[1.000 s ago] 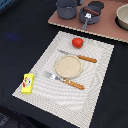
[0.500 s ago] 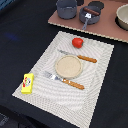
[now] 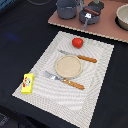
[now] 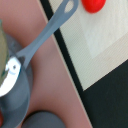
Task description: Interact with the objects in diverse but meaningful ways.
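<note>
My claw is wide open and grips nothing. My wrist camera looks straight down on the grey long-handled saucepan (image 4: 17,70), its handle running out toward the red tomato (image 4: 93,4); I judge I am stationed above the pan to take it by that handle, though this is inference only

In the exterior view the saucepan (image 3: 86,16) stands on the pinkish board (image 3: 107,27) at 12 o'clock of the scene, handle pointing down toward the placemat (image 3: 95,85). The tomato (image 3: 77,42) rests on the mat at about 12 o'clock of the round tan plate (image 3: 68,66), near but apart. The yellow rectangular box (image 3: 27,83) lies at the mat's 8 o'clock corner, well apart from the rest

The setting reads as a laid table: knife (image 3: 79,57) and fork (image 3: 65,81) flank the plate

Surface: pale woven mat on a dark cloth (image 3: 25,35). Little of the room is visible
</note>
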